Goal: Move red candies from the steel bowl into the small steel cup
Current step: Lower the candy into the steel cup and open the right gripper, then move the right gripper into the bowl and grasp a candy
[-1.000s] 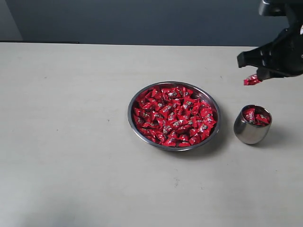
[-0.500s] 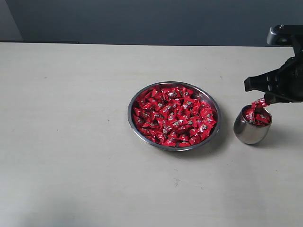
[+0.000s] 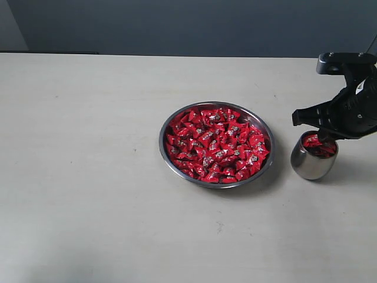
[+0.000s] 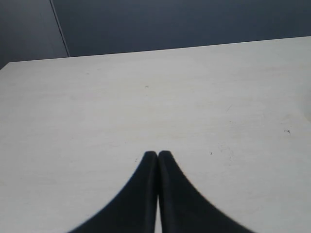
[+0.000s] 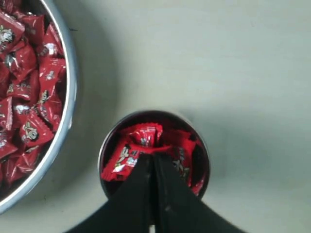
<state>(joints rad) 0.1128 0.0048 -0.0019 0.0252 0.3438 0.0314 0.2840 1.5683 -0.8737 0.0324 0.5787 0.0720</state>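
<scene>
The steel bowl (image 3: 162,147) sits mid-table, filled with red candies (image 3: 215,144). To its right stands the small steel cup (image 3: 311,166), holding several red candies (image 5: 184,160). My right gripper (image 3: 321,137) hangs right over the cup's mouth, tips just inside the rim. In the right wrist view the gripper (image 5: 153,156) is shut on one red candy (image 5: 146,137), pinched at the fingertips above the others in the cup (image 5: 100,165). The bowl's rim (image 5: 71,97) lies just beside the cup. My left gripper (image 4: 157,154) is shut and empty over bare table; it does not show in the exterior view.
The pale table (image 3: 88,177) extends bare to the left and in front of the bowl. A dark wall (image 3: 177,23) runs behind the table's far edge. Only a narrow gap separates bowl and cup.
My right gripper came down and slightly left with the red candy, from above the cup to its mouth. Bowl and cup have not moved.
</scene>
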